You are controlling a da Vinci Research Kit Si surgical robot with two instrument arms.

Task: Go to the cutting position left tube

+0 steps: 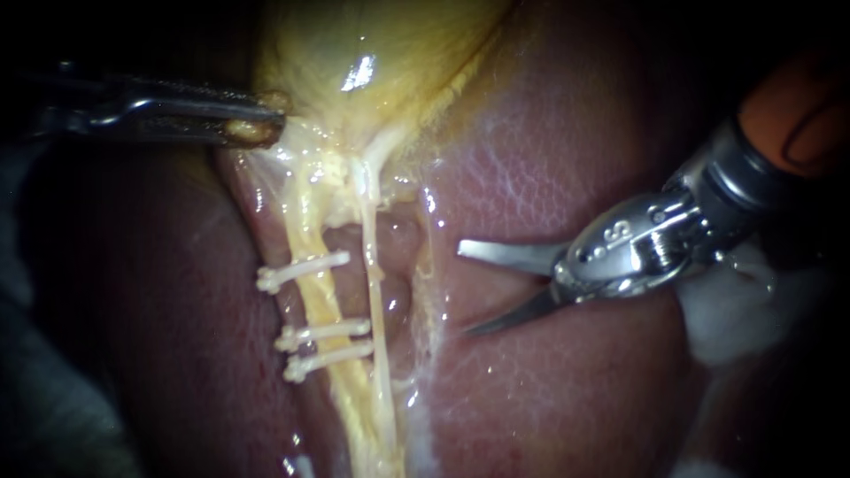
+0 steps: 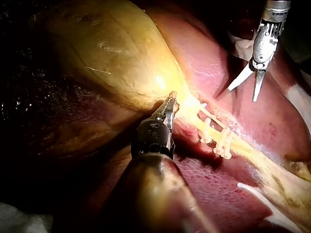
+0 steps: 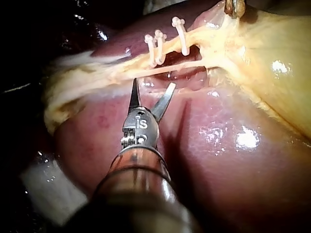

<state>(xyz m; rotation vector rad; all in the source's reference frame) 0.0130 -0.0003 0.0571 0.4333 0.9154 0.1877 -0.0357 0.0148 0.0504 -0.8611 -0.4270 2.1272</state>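
Two instruments: the left instrument at the upper left of the frame, the right instrument at the right. Three white clips in the middle. Two tubes, the left tube and the right tube. One gallbladder. One liver.

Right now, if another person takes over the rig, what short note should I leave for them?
Left instrument: jaws shut on the gallbladder at its narrow end.
Right instrument: blades open over the liver, apart from both tubes.
Left tube: carries three clips, one above and two below, with a bare gap between them.
Done: clips are on.
Left: bring the open blades past the thin right tube to that gap. Nothing is cut yet.
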